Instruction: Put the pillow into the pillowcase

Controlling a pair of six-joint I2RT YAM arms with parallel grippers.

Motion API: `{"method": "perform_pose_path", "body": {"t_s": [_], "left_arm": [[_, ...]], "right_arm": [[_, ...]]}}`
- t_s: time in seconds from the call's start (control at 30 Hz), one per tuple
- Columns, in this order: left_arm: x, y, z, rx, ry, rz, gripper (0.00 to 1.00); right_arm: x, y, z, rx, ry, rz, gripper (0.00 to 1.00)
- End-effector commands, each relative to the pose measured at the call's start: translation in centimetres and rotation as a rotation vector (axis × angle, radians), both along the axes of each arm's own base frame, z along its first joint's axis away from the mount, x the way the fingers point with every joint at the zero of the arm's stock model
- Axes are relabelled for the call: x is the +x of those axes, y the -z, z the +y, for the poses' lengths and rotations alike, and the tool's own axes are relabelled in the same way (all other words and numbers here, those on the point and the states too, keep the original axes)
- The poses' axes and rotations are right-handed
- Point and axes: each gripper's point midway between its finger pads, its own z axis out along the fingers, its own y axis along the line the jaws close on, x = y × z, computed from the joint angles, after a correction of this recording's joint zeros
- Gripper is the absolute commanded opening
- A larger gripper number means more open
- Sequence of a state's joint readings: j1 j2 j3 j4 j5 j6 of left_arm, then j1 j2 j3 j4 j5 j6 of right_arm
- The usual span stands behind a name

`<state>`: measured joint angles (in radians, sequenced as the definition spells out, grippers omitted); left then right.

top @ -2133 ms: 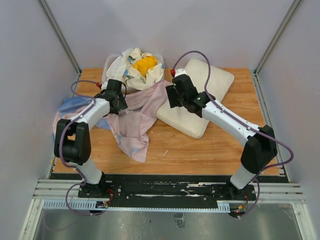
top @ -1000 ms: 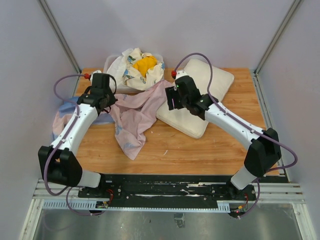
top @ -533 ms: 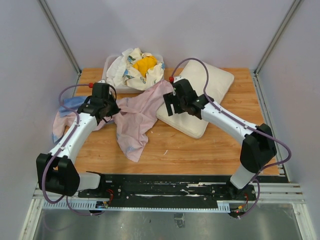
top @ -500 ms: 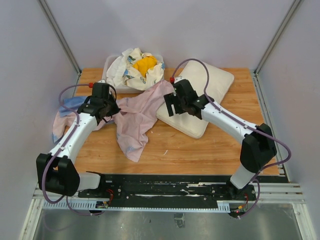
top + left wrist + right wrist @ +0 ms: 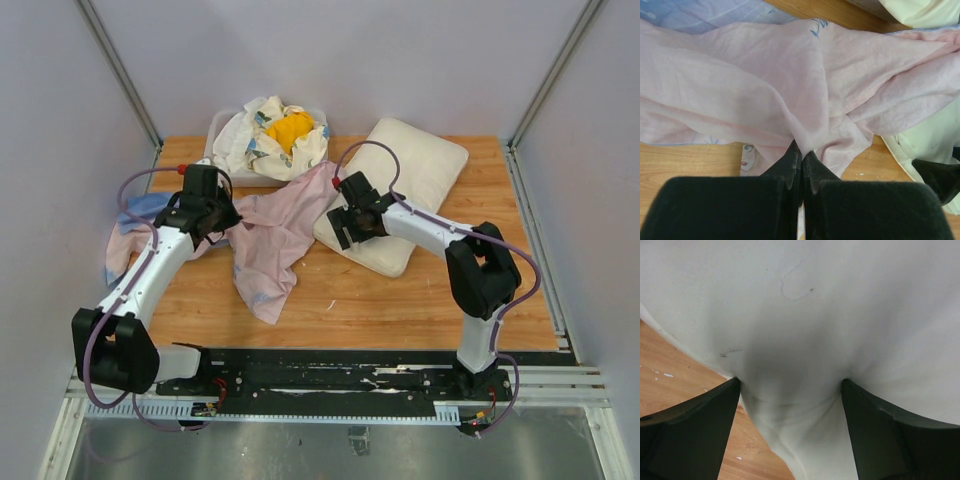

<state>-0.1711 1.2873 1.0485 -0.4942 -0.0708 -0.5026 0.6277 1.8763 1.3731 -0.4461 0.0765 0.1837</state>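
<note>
The cream-white pillow (image 5: 415,180) lies slanted on the right half of the wooden table. My right gripper (image 5: 346,226) is pressed down on its near-left edge, and the wrist view shows the jaws spread wide with the pillow's edge (image 5: 790,340) bulging between the fingers (image 5: 700,425). The pillowcase (image 5: 270,235) lies crumpled left of the pillow, pink side up, with a blue part (image 5: 145,208) at the far left. My left gripper (image 5: 214,222) is shut on a pinched fold of the pink pillowcase (image 5: 805,100), its tips (image 5: 801,155) pressed together.
A bin (image 5: 222,128) at the back of the table holds white floral cloths (image 5: 250,140) and a yellow cloth (image 5: 290,128). Grey walls close in the table on three sides. Bare wood (image 5: 400,300) lies in front of the pillow.
My right arm has folded and lowered its gripper onto the pillow's left edge. My left gripper, having earlier closed on the pillowcase and risen, has stayed put for the last half second.
</note>
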Motion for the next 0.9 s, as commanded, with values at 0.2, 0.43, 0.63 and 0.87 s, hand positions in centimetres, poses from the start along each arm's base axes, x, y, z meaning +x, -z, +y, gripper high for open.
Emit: {"method": "perform_pose_path", "body": {"t_s": [0.2,0.43,0.63,0.87], "left_arm": [[0.1,-1.0,-0.6,-0.051,0.013,-0.043,0.00],[0.3,-0.9,-0.6,-0.053,0.008,-0.040,0.00],[0.8,-0.7,-0.6,-0.048,0.004,-0.036,0.00],[1.2,-0.2,-0.6,-0.048,0.003,-0.029,0.00]], "right_arm": [[-1.7,4.0,-4.4,-0.084,0.119,0.138,0.01],[-4.8,-0.1,-7.0,-0.038,0.203,0.075,0.01],[-7.3,-5.9,-10.1,-0.005,0.279,-0.049,0.01],[-9.5,-9.7,-13.1,-0.018,0.338,-0.137,0.01]]}}
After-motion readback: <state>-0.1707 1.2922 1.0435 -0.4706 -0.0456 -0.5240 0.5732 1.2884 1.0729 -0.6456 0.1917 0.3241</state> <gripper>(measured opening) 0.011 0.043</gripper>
